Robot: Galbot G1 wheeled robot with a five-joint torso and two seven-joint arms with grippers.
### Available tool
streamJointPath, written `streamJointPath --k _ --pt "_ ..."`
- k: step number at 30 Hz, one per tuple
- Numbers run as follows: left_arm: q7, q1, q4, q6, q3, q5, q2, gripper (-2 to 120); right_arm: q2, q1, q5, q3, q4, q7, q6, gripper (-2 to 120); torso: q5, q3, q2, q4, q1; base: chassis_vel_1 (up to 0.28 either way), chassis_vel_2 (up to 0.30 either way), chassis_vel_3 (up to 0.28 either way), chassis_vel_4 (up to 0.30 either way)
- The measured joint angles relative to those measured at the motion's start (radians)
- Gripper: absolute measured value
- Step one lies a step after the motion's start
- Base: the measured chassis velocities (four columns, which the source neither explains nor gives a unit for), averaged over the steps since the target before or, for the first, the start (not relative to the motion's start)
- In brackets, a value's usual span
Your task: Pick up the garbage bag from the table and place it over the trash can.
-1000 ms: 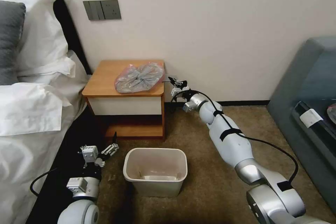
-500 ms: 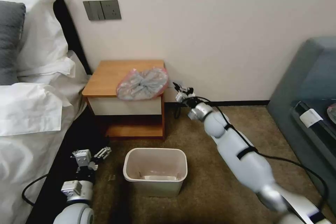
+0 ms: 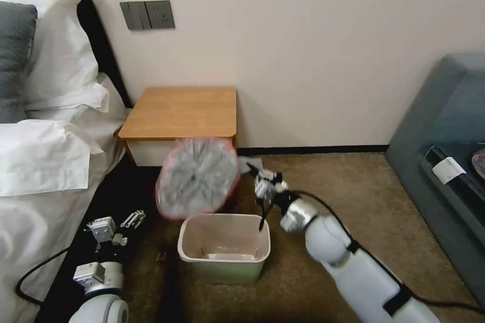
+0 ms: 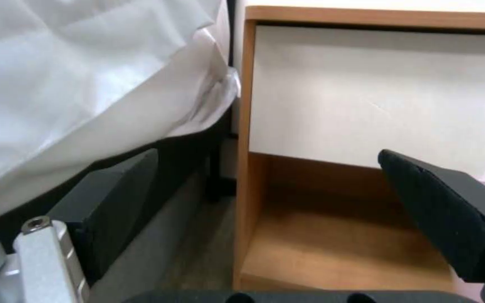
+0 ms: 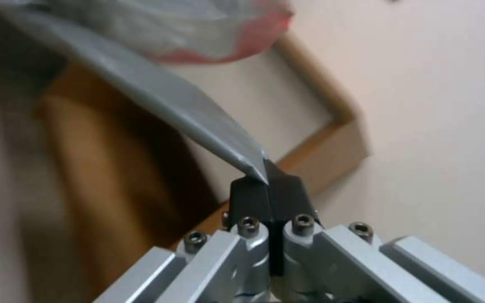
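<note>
My right gripper is closed tight, its two black pads pressed flat together on a drawn-out grey strip of the garbage bag. In the right wrist view the same gripper shows that strip running taut from the pad tips up to the bag's gathered body, whose pinkish-red rim band is visible at the edge.

The garbage bag hangs in the air as a rounded, crinkled grey bundle, clear of the desk. It sits in front of the desk's white drawer front and above the far left part of the trash can. I cannot tell whether its lowest edge touches the trash can's rim. The trash can stands upright on the brown carpet, just in front of the desk, its mouth open and unlined.

My right arm reaches in from the lower right, with the gripper beside the bag's right edge and above the trash can's far right corner.

My left gripper is low at the left, between the bed and the trash can, apart from both the bag and the trash can. Its fingers stand wide apart with nothing between them; the left wrist view looks past them at the desk's side panel, white drawer front and low wooden shelf, with white bed linen hanging alongside.
</note>
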Motion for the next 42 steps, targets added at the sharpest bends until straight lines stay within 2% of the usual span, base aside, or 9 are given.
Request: streamJointPath --k 9,21,31,32,35,37,40,41,42 --pt "0.000 0.001 0.015 -0.012 0.019 0.031 -0.021 98 -0.066 -0.127 -0.065 -0.051 0.080 -0.019 -0.010 0 0.0000 0.000 0.000 0.0000 0.000 0.000 0.000 0.000 0.000" --pt "0.000 -0.025 0.044 -0.012 0.038 0.048 -0.023 98 -0.098 -0.147 -0.070 -0.056 0.101 -0.030 -0.026 0 0.0000 0.000 0.000 0.0001 0.000 0.000 0.000 0.000 0.000" --pt "-0.004 -0.069 0.083 -0.010 0.075 0.069 -0.010 98 -0.115 -0.147 0.122 -0.100 0.109 -0.015 -0.152 0 0.0000 0.000 0.000 0.0001 0.000 0.000 0.000 0.000 0.000" --pt "-0.005 -0.082 0.082 -0.006 0.075 0.069 -0.002 98 -0.121 -0.143 0.191 -0.118 0.121 -0.003 -0.186 3 0.0000 0.000 0.000 0.0001 0.000 0.000 0.000 0.000 0.000" --pt "-0.005 -0.091 0.078 -0.004 0.075 0.069 0.002 98 -0.127 -0.137 0.243 -0.129 0.132 0.001 -0.209 8 -0.0001 0.000 0.000 0.0000 0.000 0.000 0.000 0.000 0.000" --pt "-0.005 -0.103 0.070 0.001 0.074 0.069 0.011 98 -0.149 -0.123 0.335 -0.138 0.165 0.004 -0.256 20 0.0001 0.000 0.000 0.0000 0.000 0.000 0.000 0.000 0.000" --pt "-0.005 -0.103 0.069 0.001 0.073 0.069 0.013 98 -0.158 -0.120 0.357 -0.138 0.173 0.004 -0.269 24 -0.0001 0.000 0.000 0.0001 0.000 0.000 0.000 0.000 0.000" --pt "-0.005 -0.104 0.068 0.002 0.073 0.069 0.014 98 -0.169 -0.117 0.380 -0.138 0.182 0.004 -0.281 32 -0.0001 0.000 0.000 0.0001 0.000 0.000 0.000 0.000 0.000" --pt "-0.005 -0.104 0.068 0.002 0.073 0.069 0.014 98 -0.169 -0.117 0.380 -0.138 0.182 0.004 -0.281 32 -0.0001 0.000 0.000 0.0001 0.000 0.000 0.000 0.000 0.000"
